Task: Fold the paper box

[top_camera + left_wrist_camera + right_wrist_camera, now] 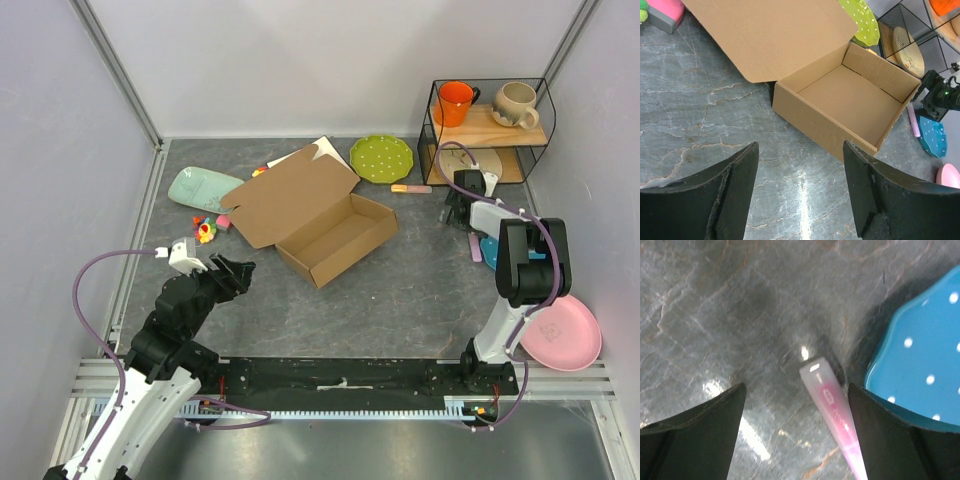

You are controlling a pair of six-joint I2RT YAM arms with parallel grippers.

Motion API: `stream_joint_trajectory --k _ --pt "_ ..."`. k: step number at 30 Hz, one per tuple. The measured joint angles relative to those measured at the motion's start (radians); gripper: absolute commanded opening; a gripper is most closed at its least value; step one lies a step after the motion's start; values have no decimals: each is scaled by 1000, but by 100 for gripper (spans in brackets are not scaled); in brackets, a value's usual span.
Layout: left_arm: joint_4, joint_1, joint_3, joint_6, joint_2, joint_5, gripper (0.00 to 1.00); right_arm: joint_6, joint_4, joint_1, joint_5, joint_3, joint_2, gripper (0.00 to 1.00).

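paper box [312,215] [850,100]: brown cardboard in the middle of the grey marbled counter [400,300], set at an angle. Its tray stands formed with four walls up and nothing inside. The lid is thrown back toward the far left. Neither hand touches it.
left hand [236,272] [800,150]: released, its dark fingers spread wide with nothing between them. It is raised over bare counter on the near left, pointing at the near corner of the box but apart from it.
pink plate [562,332]: near right edge of the counter, beside the right arm's base.
right hand [460,208] [795,390]: released, fingers wide apart and gripping nothing. It points down at the counter on the right, well apart from the box.
pink tube [475,248] [832,405]: lying on the counter between the right fingers in the wrist view, unclamped.
blue dotted plate [490,252] [920,355]: just beside the tube, to its right.
small toys [207,228]: a colourful cluster left of the lid.
green dotted plate [381,157]: just beyond the box.
wire shelf [432,130]: far right corner, with an orange mug [455,102] and a beige mug [515,104] on top.
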Motion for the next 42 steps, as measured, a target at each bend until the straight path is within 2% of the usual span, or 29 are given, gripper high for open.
stream_joint_trajectory --k 5,9,14,22,25,28,29,35,42 --pt "0 0 0 0 0 2 74 3 35 -28 -26 1 19 89" --pt "0 0 0 0 0 2 74 11 64 -40 -48 -13 19 81" --pt "0 0 0 0 0 3 74 53 92 -45 -82 -63 -15 80" --pt "0 0 0 0 -6 5 73 85 16 -45 -129 -152 -114 79" --pt "0 0 0 0 -12 7 73 86 -7 -39 -145 -196 -162 76" --pt "0 0 0 0 -14 8 73 89 -37 -39 -157 -235 -206 65" --pt "0 0 0 0 -14 9 73 90 -40 -39 -158 -244 -214 57" --pt "0 0 0 0 -24 11 73 96 -40 -39 -166 -279 -248 28" --pt "0 0 0 -1 -29 10 72 107 -84 6 -172 -302 -327 15"
